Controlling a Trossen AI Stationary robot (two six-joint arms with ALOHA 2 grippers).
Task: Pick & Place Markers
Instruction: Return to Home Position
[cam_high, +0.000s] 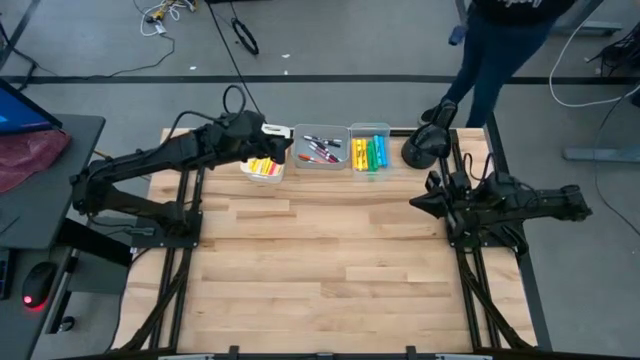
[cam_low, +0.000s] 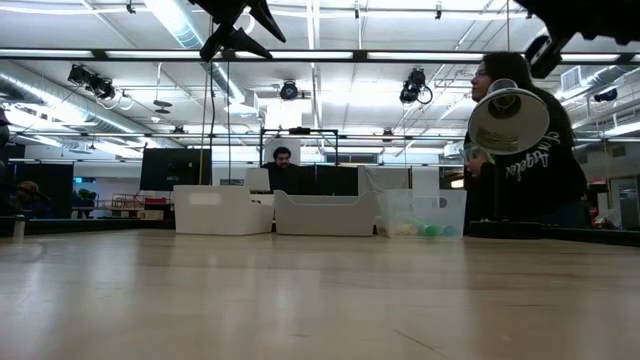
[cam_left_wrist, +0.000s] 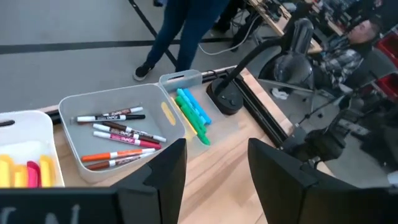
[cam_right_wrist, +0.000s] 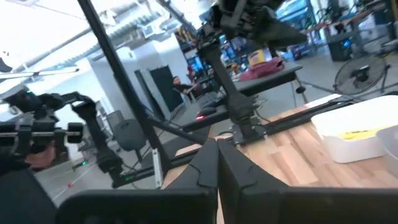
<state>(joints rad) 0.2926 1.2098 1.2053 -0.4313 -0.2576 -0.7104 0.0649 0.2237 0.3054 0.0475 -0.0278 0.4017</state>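
Three bins stand in a row at the table's far edge, holding every marker: yellow pens (cam_high: 262, 167) in the white bin (cam_left_wrist: 43, 124), red, orange and dark markers (cam_left_wrist: 121, 134) in the grey bin (cam_left_wrist: 112, 93), and green and blue highlighters (cam_left_wrist: 193, 115) in the transparent bin (cam_left_wrist: 180, 76). The left gripper (cam_left_wrist: 216, 149) hangs above the white bin, fingers apart and empty. The right gripper (cam_right_wrist: 216, 144) sits at the table's right side, fingers pressed together

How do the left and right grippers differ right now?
The left gripper is open, a clear gap between its fingers; the right gripper is shut, fingers meeting. The left gripper hangs by the white bin at the table's far edge; the right gripper sits near the table's right edge, away from it. Both hold nothing.
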